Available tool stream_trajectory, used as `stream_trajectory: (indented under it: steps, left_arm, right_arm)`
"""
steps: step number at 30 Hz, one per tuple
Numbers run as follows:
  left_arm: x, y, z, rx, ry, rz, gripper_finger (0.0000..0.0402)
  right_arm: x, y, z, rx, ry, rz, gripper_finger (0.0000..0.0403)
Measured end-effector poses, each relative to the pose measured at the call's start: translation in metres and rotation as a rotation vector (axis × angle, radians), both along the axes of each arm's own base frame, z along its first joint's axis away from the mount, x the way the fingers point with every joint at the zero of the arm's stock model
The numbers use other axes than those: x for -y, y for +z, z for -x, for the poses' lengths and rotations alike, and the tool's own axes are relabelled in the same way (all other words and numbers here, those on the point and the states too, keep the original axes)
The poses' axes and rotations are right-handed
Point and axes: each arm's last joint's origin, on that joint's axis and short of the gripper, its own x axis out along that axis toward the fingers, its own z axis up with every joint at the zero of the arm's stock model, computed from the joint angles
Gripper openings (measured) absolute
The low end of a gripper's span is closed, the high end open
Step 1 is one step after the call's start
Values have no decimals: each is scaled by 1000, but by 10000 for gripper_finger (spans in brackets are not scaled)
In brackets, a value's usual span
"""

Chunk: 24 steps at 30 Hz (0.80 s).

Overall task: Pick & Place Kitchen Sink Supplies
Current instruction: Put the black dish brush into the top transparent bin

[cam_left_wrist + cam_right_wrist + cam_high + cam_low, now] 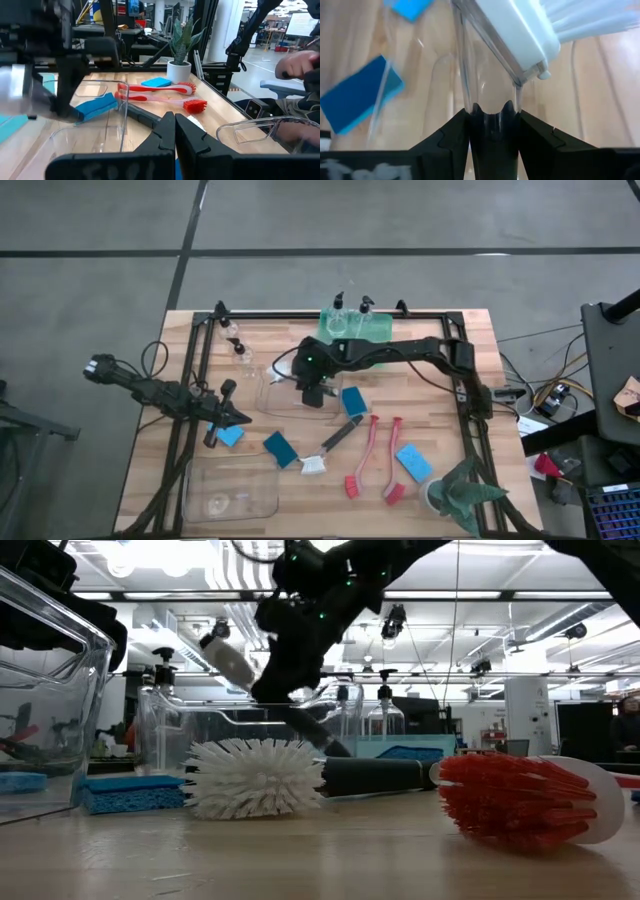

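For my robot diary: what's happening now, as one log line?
right fingers: holding white-bristled brush over clear bin | left fingers: shut, waiting beside blue sponge

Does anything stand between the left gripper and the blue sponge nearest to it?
Nothing visible does. The left gripper, shut, is right next to that blue sponge; no object lies between them.

front-centre crowded: black brush [337, 442], red brushes [373, 457], sponges [280, 448] | bare table [300, 515] at near edge; clear bin [231, 489] left

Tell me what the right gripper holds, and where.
The right gripper pinches a white-bristled brush by its handle; left gripper shut, empty.
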Motion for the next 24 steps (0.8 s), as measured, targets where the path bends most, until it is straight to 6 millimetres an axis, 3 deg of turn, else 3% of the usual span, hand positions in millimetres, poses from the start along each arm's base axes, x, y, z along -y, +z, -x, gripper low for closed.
stream_trajectory:
  steps: [5, 17, 20, 24]
  left_arm:
    - [0, 0, 0, 0, 0, 0, 3]
    - [0, 0, 0, 0, 0, 0, 3]
    - [0, 0, 0, 0, 0, 0, 3]
    - [0, 0, 0, 0, 0, 0, 3]
  right_arm:
    - [0, -12, -8, -96, 2, -15, 141]
    - [-3, 0, -7, -75, -6, -21, 215]
    - [-5, 10, -3, -66, 27, -14, 228]
    - [-12, 38, 8, -23, 90, -13, 237]
